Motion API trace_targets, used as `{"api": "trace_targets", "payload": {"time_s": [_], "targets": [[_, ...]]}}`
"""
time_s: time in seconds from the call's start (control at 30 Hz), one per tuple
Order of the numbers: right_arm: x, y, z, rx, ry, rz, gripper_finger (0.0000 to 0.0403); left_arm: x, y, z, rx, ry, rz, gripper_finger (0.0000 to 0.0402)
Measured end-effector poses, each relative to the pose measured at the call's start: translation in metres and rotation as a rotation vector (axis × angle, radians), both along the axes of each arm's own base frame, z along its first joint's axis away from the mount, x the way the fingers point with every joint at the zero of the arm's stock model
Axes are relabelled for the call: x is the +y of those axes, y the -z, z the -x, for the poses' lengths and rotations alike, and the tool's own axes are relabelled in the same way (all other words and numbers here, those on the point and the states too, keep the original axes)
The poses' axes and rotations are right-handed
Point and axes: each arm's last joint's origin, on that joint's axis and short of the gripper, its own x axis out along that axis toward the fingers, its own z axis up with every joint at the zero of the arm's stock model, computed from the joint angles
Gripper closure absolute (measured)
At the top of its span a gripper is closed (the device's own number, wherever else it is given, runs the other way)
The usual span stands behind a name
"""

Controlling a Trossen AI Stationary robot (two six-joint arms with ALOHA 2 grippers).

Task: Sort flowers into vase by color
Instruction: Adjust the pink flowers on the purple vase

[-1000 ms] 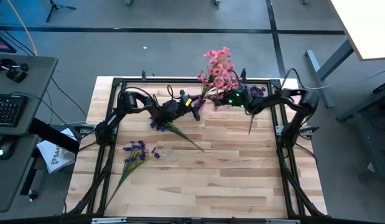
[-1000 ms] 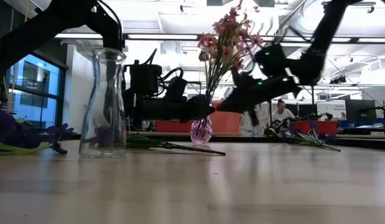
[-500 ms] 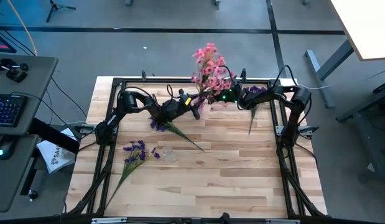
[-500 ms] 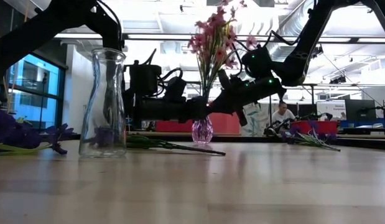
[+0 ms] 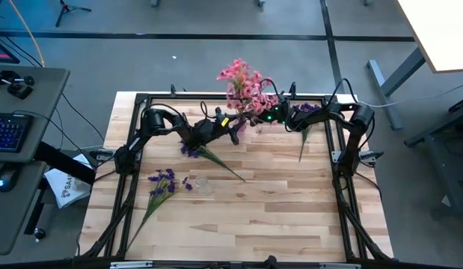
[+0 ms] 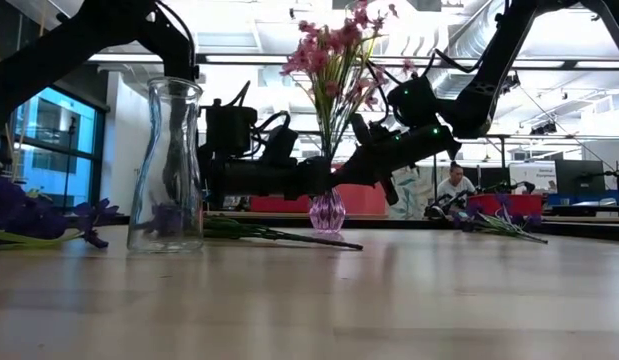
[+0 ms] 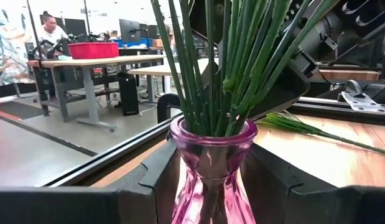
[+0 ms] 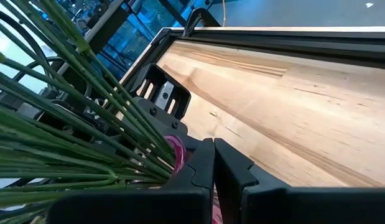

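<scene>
A small pink glass vase [image 7: 211,168] stands near the table's far edge, with a bunch of pink flowers [image 5: 242,81] in it, their green stems [image 7: 223,68] in its mouth. My left gripper [image 5: 237,133] is shut on the vase. My right gripper [image 5: 253,119] is shut beside the stems just above the vase's mouth. A clear glass vase [image 6: 169,165] stands empty nearer the front. Purple flowers lie on the table in three loose bunches: front left [image 5: 164,183], by my left arm [image 5: 192,149], and under my right arm [image 5: 310,110]. My left gripper holds the pink vase's neck between its two fingers, one on each side, coming level from the table's left. The vase stands upright, its base at the table top. My right gripper is shut with nothing between its fingers. The outer side of one finger [image 8: 201,168] lies against the green stems [image 8: 136,155] just above the vase's mouth, coming from the table's right.
A black frame [image 5: 216,97] runs around the table's edges close behind the pink vase. The wooden top [image 5: 276,209] in front of the vases is bare. A person [image 6: 451,190] sits in the room far behind the table.
My right gripper has gone toward the table's left, close up to the pink vase. The pink bunch has tipped with it, from leaning toward the table's right to standing more upright with its blossoms shifted left. The vase and my left gripper have stayed put.
</scene>
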Motion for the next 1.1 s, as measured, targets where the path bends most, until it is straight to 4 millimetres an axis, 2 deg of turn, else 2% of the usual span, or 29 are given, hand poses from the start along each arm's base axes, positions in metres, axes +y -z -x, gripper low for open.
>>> {"api": "trace_targets", "payload": {"time_s": [0.2, 0.6, 0.77, 0.9, 1.1], "targets": [[0.0, 0.0, 0.0, 0.0, 0.001, 0.0, 0.0402, 0.0, -0.001, 0.0, 0.001, -0.001, 0.001, 0.0256], [-0.004, -0.002, 0.002, -0.011, -0.008, 0.021, 0.0402, -0.006, -0.024, 0.018, 0.086, 0.005, 0.019, 0.0256], [-0.004, -0.002, 0.002, -0.01, -0.009, 0.02, 0.0402, -0.004, -0.034, 0.015, 0.065, -0.001, 0.004, 0.0256], [-0.004, -0.002, 0.002, -0.01, -0.008, 0.019, 0.0402, -0.004, -0.021, 0.012, 0.126, -0.003, 0.066, 0.0256], [-0.004, -0.001, 0.002, -0.004, -0.009, 0.025, 0.0402, -0.003, -0.015, 0.005, 0.128, 0.001, 0.065, 0.0256]]}}
